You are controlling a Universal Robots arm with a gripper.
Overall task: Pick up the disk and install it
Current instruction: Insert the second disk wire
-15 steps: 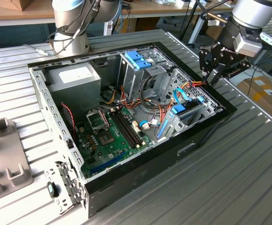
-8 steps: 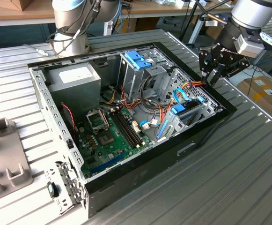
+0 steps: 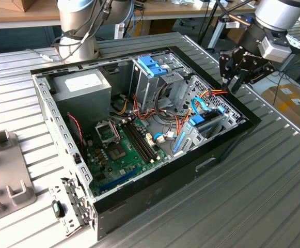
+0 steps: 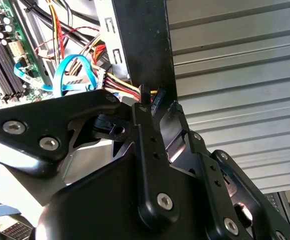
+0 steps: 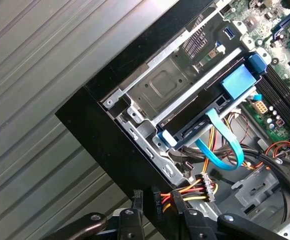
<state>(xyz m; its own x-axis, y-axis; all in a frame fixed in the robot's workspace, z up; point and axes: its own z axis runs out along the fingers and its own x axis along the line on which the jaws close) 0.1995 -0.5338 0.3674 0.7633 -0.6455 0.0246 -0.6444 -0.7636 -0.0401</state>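
Above the right-hand edge of the open computer case (image 3: 227, 150), we hover our gripper (image 3: 237, 77) with fingers narrowed and nothing held, near the power cable plug (image 5: 204, 190), presumably because the disk (image 5: 214, 107) already sits in its bay.

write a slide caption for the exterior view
Gripper poised above the open computer case, at the edge near the coloured power cables and the blue-railed disk seated in its bay.
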